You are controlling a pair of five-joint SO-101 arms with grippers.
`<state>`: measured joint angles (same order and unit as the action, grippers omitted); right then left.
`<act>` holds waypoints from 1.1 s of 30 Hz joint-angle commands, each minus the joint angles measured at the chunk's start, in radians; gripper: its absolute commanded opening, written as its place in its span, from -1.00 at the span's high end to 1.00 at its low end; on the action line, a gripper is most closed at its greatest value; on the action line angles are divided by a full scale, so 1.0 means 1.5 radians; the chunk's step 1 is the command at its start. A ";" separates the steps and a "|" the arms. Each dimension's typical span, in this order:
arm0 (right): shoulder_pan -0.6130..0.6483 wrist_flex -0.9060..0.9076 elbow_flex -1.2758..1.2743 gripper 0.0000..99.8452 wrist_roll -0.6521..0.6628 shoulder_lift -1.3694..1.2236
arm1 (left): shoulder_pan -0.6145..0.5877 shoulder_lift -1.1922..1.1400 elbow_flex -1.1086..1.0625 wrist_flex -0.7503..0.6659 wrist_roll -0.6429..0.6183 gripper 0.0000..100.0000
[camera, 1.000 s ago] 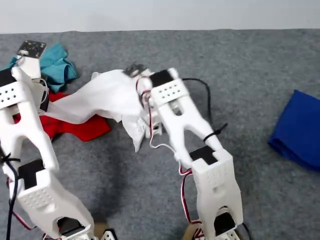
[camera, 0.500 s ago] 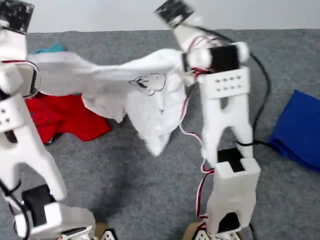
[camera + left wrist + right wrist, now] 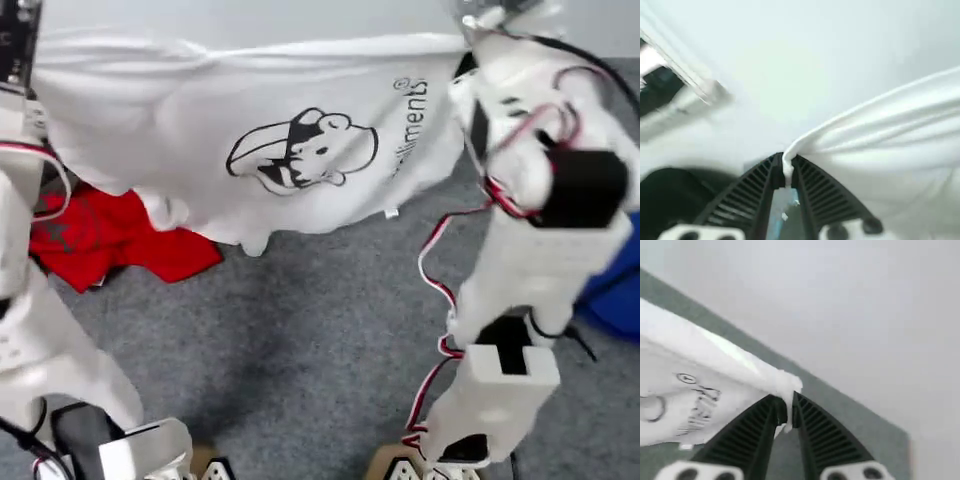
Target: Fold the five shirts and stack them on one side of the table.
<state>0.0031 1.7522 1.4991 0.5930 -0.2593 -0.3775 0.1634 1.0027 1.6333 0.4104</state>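
A white shirt (image 3: 270, 140) with a black cartoon print hangs stretched wide above the table, held up at both upper corners. My left gripper (image 3: 785, 169) is shut on one corner of the white cloth (image 3: 880, 145) at the far left of the high view. My right gripper (image 3: 785, 407) is shut on the other corner of the shirt (image 3: 700, 375), high at the upper right of the high view (image 3: 470, 30). A red shirt (image 3: 110, 235) lies crumpled on the grey table under the white one. A folded blue shirt (image 3: 610, 290) lies at the table's right edge, partly behind the right arm.
The grey felt table (image 3: 300, 350) is bare in front of the hanging shirt, between the two arm bases. A pale wall (image 3: 840, 300) rises behind the table.
Both arms have risen and spread apart, lifting the white shirt off the table and pulling it from a bunched heap into a flat spread sheet. It now covers the teal cloth seen earlier.
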 commanded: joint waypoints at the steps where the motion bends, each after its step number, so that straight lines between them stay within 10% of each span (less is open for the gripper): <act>1: -0.052 0.019 0.038 0.98 0.029 0.061 | 0.000 0.025 0.087 -0.034 -0.004 0.99; 17: -0.095 0.024 -0.115 0.98 0.029 0.202 | 0.051 0.016 0.258 0.021 -0.004 0.99; 33: -0.069 0.024 -0.485 0.98 -0.059 0.321 | 0.101 -0.142 -0.054 -0.066 0.000 0.99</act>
<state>-0.1304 1.7553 0.8347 0.5209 0.1657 -0.2302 0.0176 0.9766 1.6072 0.4120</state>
